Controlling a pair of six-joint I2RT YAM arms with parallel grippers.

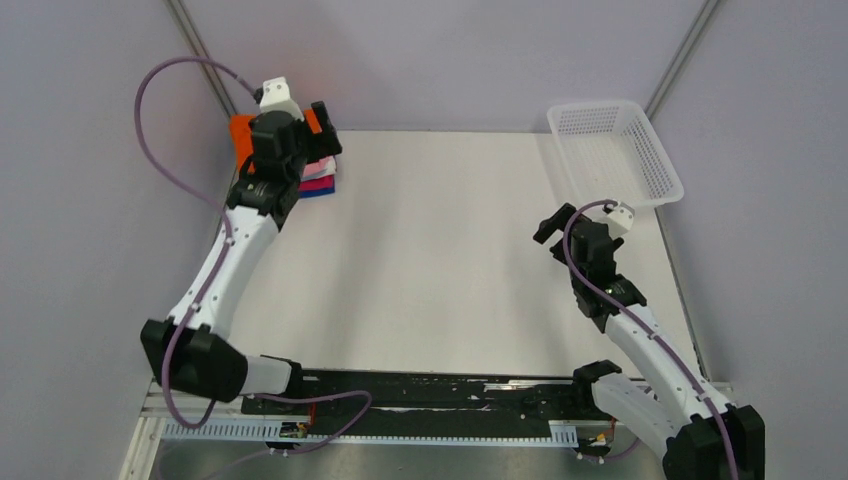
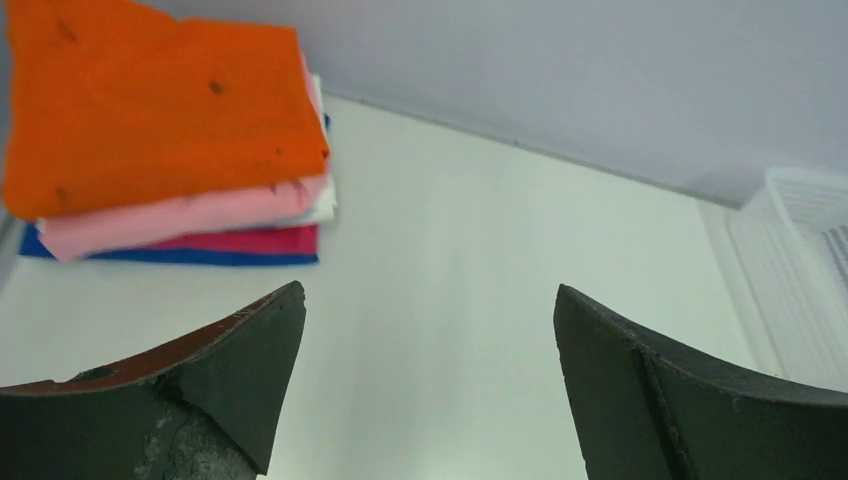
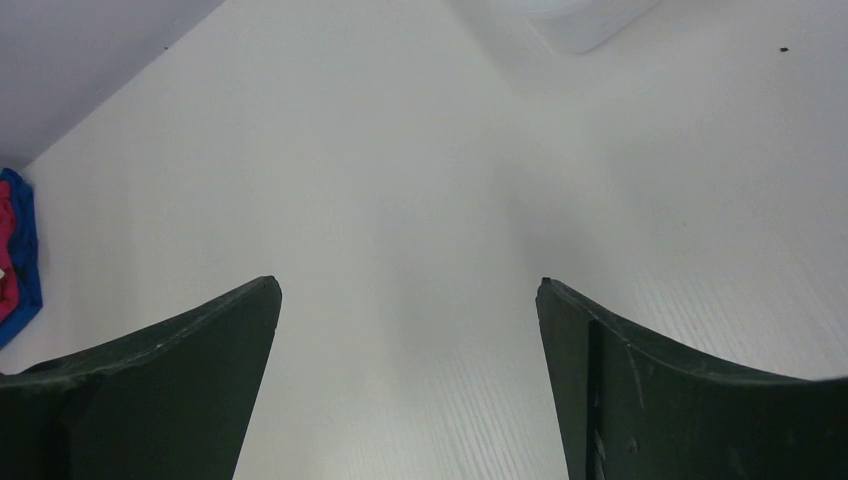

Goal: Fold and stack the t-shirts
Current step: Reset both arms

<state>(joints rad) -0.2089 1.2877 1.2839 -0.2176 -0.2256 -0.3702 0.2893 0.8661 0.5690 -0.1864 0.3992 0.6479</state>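
The desk (image 1: 440, 250) is a plain white rectangular top, bare across its middle and near side. At its far left corner a stack of folded t-shirts (image 2: 170, 150) sits on it. The blue t-shirt (image 2: 200, 257) at the bottom lies flat on the surface, with magenta, white and pink layers above it and the orange t-shirt (image 2: 150, 100) on top. A white mesh basket (image 1: 612, 160) sits at the far right corner, well apart from the stack.

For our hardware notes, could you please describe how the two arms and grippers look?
The left arm and right arm have white shells, black joints and a looping purple cable each. A white camera block tops each wrist. The left gripper and right gripper carry dark, curved, tapering fingers; one left finger shows scuffs and a reddish-brown edge.
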